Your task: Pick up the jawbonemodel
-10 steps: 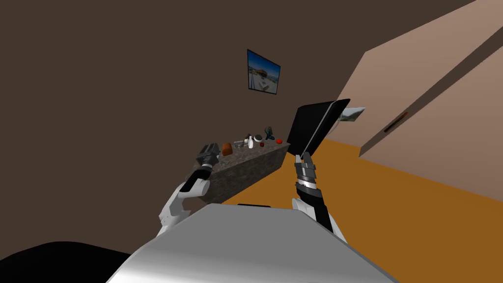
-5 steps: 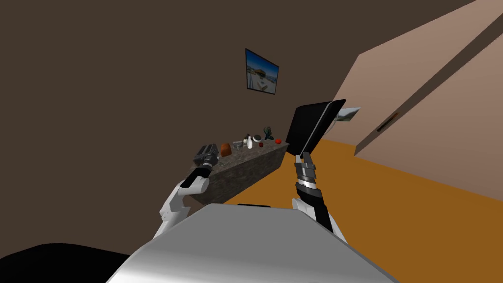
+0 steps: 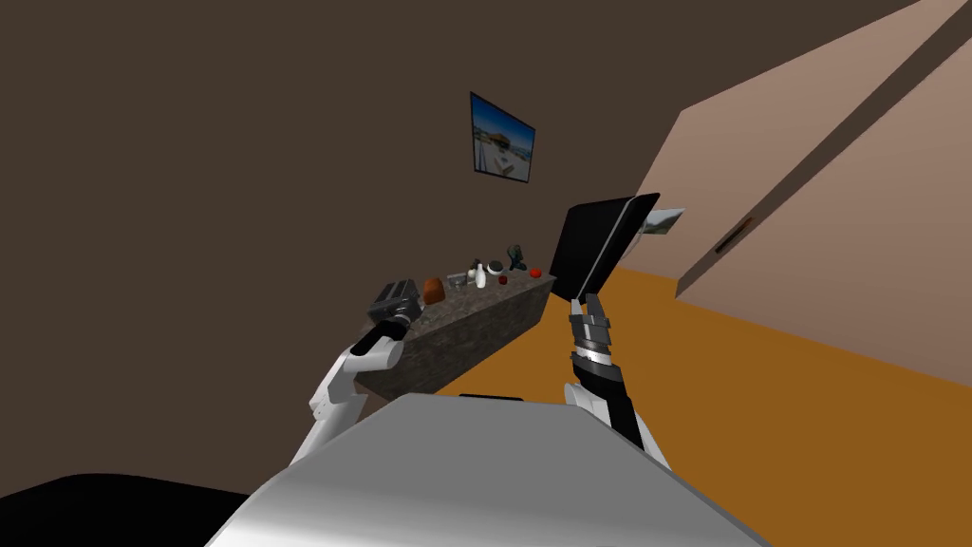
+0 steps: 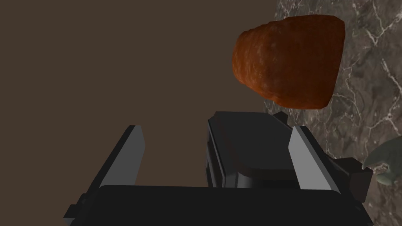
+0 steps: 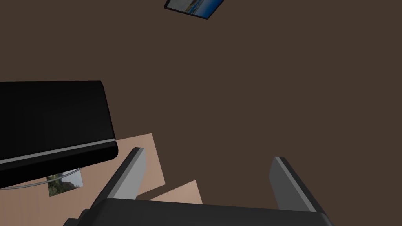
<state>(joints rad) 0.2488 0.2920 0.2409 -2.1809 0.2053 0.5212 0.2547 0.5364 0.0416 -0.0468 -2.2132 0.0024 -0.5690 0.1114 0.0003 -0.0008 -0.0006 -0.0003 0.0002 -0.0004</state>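
My left gripper (image 3: 399, 291) hangs at the near end of the stone counter (image 3: 494, 318), its pincer released.
Head view: the jawbone model (image 3: 458, 279), small and grey, lies on the counter top on the near side of the brown loaf (image 3: 435, 290); my right gripper (image 3: 587, 304) stands raised beside the counter's far end. Left wrist view: the fingers stand apart at the counter's edge, with a dark box-shaped thing (image 4: 251, 145) between them; the model's curved grey-green end lies on the counter top outside them, ungrasped. Right wrist view: this pincer is released also.
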